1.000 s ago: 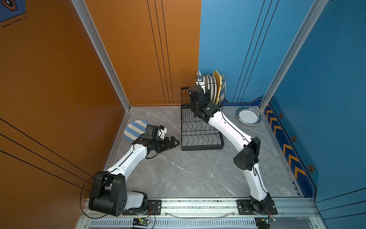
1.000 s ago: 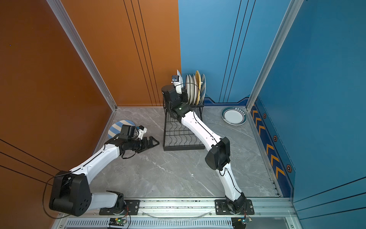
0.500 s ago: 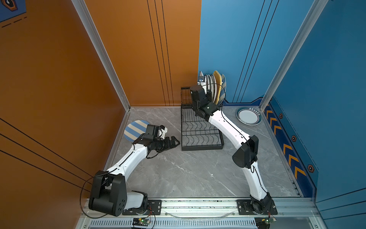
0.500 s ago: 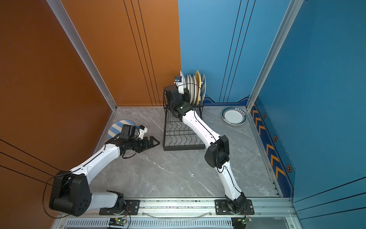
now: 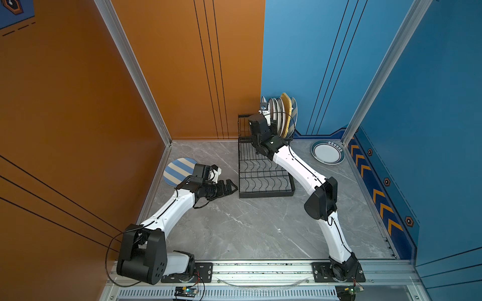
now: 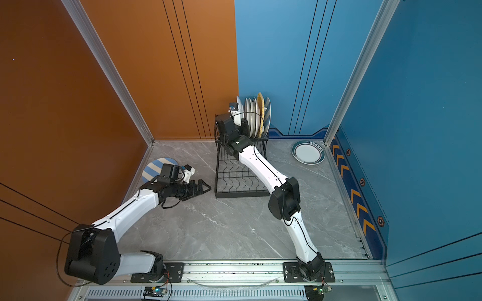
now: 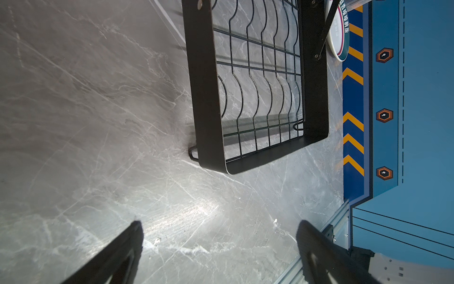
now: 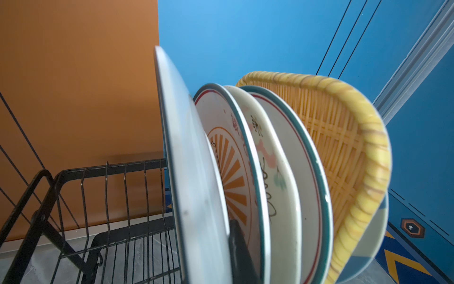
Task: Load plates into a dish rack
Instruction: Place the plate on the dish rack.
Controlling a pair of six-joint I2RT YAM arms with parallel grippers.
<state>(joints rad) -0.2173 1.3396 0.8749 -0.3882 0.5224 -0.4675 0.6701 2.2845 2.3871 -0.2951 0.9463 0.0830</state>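
Observation:
The black wire dish rack stands at the back of the floor. Several plates stand on edge in its upper tier, among them a yellow woven one. My right gripper holds the nearest white plate at its lower rim in a slot. One finger lies against its face and the other is hidden behind it. A blue-and-cream striped plate lies flat at the left wall. My left gripper hovers open and empty beside the rack's front corner.
A teal-rimmed plate lies flat on the floor right of the rack, near the blue wall. The rack's wavy-wire lower tier holds nothing. Orange and blue walls close in the back and sides. A metal rail runs along the front.
The right arm has shifted slightly at the upper tier, with the white plate still in its grip. The left arm and the plates on the floor have not moved.

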